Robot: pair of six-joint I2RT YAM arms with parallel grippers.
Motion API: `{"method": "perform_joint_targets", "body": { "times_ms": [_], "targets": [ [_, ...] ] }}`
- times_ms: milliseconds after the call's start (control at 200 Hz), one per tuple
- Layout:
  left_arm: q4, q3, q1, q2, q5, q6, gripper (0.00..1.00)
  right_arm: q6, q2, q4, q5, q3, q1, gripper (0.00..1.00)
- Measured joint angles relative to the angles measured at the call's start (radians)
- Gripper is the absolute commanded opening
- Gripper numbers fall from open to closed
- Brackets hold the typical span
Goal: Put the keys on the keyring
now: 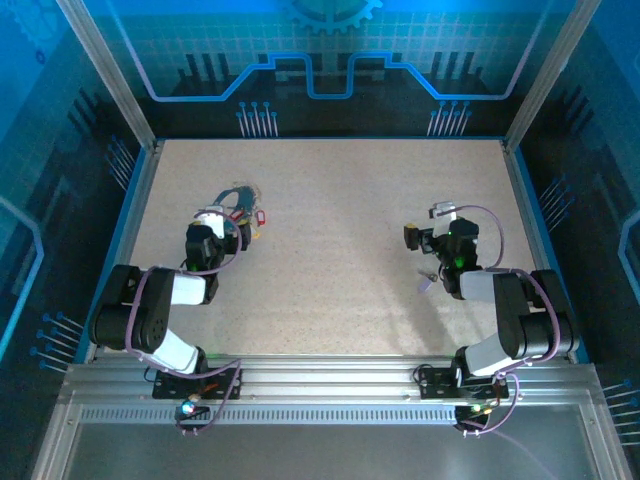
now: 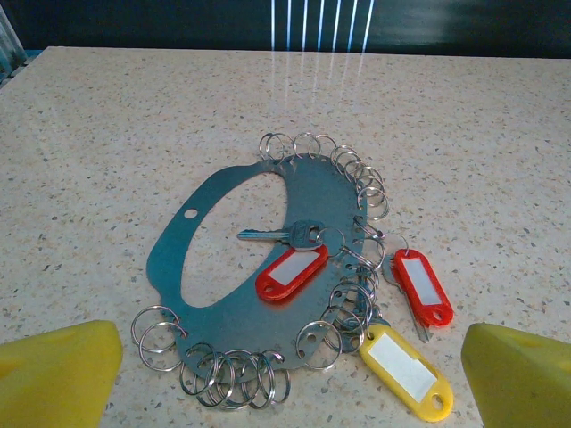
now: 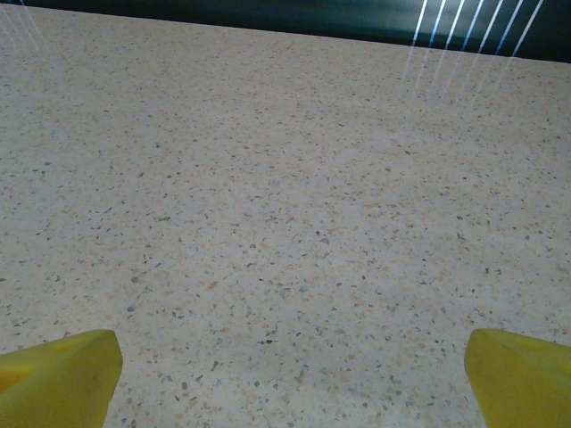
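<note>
The keyring (image 2: pixel 314 192) was a flat blue-grey metal plate, oval, with a large oval cut-out and one small punched hole. Its outer edge was crowded with thin, shiny split rings (image 2: pixel 232 374) that overlapped in clusters. It lay flat on the speckled, stone-look table (image 2: pixel 107 134). Of the keys, one silver key (image 2: pixel 284 234) with a bluish head rested across the keyring's right side, its blade reaching over the cut-out. A glossy red plastic tag (image 2: pixel 292 272) with a white label window lay on the plate just below it. A second red tag (image 2: pixel 424 287) lay on the table just right of the keyring, and a yellow tag (image 2: pixel 406 370) of the same rounded shape lay at its lower right edge, among the rings. The left gripper (image 2: pixel 290 343) hovered just before the keyring with its yellow fingers (image 2: pixel 58 374) spread wide apart — gripping nothing and touching nothing. The right gripper (image 3: pixel 290 343) stood well apart from the keyring, far to its right, over bare speckled table. Its jaws were equally wide apart and empty.
</note>
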Motion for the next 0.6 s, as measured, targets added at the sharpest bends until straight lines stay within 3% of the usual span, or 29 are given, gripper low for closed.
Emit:
{"method": "perform_joint_targets", "body": {
  "times_ms": [140, 345, 450, 600],
  "targets": [
    [0.004, -0.029, -0.018, -0.040, -0.019, 0.005, 0.99, 0.006, -0.109, -0.105, 0.042, 0.000, 0.008, 1.00],
    [-0.153, -0.046, -0.091, -0.367, -0.036, 0.027, 0.99, 0.172, -0.387, -0.439, 0.178, 0.111, 0.031, 1.00],
    [-0.306, 0.067, -0.091, -0.475, -0.074, -0.028, 0.99, 0.340, -0.478, -0.618, 0.253, 0.199, 0.031, 1.00],
    [-0.556, 0.328, -0.085, -0.427, -0.194, -0.172, 0.99, 0.547, -0.513, -0.885, 0.323, 0.308, 0.020, 1.00]
  ]
}}
